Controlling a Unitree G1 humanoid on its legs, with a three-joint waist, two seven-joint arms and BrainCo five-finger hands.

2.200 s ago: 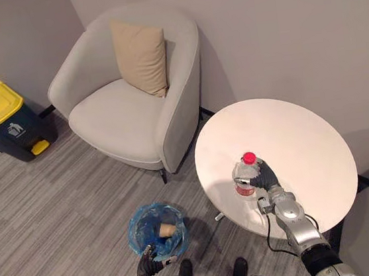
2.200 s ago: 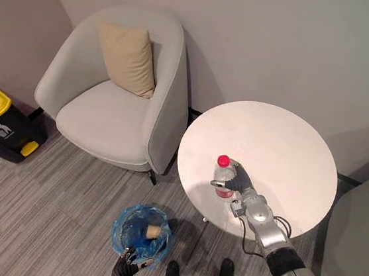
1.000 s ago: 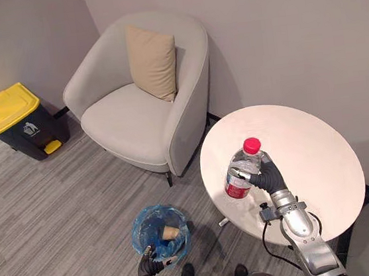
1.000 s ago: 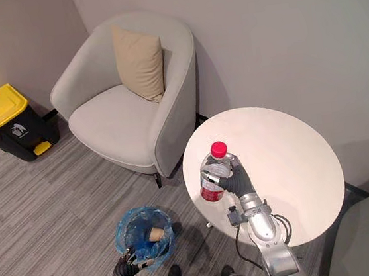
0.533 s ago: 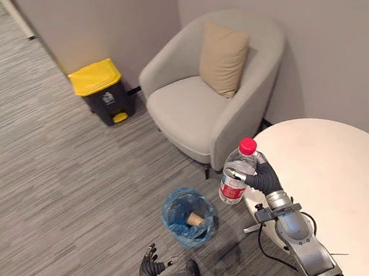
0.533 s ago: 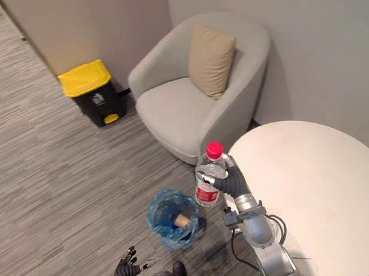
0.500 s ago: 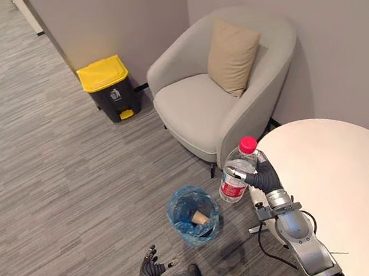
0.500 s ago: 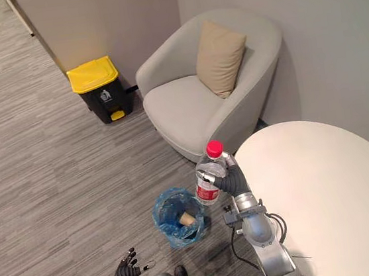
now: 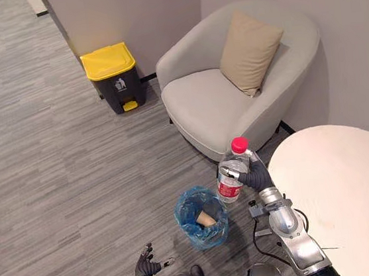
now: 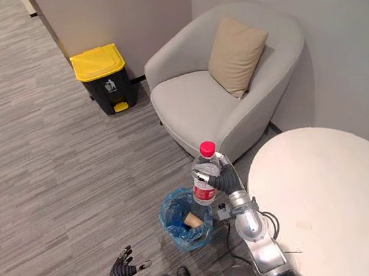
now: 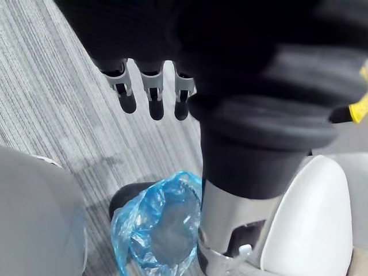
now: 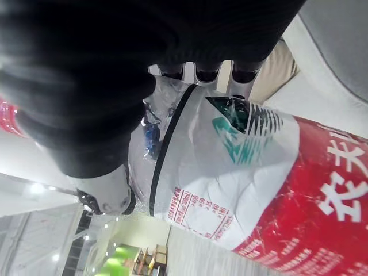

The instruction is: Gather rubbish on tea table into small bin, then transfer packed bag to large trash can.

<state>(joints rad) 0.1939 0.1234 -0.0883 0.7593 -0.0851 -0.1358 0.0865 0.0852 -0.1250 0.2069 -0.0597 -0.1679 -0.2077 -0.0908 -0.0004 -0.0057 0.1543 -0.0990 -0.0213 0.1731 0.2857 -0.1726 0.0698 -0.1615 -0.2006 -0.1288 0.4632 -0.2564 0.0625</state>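
Note:
My right hand [image 9: 257,176] is shut on a clear plastic bottle [image 9: 231,172] with a red cap and a red label, held upright in the air just right of and above the small bin [image 9: 201,216]. The bottle's label [image 12: 247,190] shows up close between my fingers in the right wrist view. The small bin, lined with a blue bag [image 10: 183,217], stands on the floor and holds a paper cup [image 9: 204,219]. My left hand [image 9: 146,265] hangs low near the floor, fingers spread and holding nothing. The round white tea table [image 9: 351,192] lies to the right.
A grey armchair [image 9: 233,96] with a beige cushion [image 9: 250,50] stands behind the small bin. The large trash can [image 9: 114,76], black with a yellow lid, sits against the wall left of the armchair. Grey striped carpet [image 9: 63,185] stretches out to the left.
The camera has swung left. My right hand has carried the bottle off the table's edge toward the small bin. My left hand stays low.

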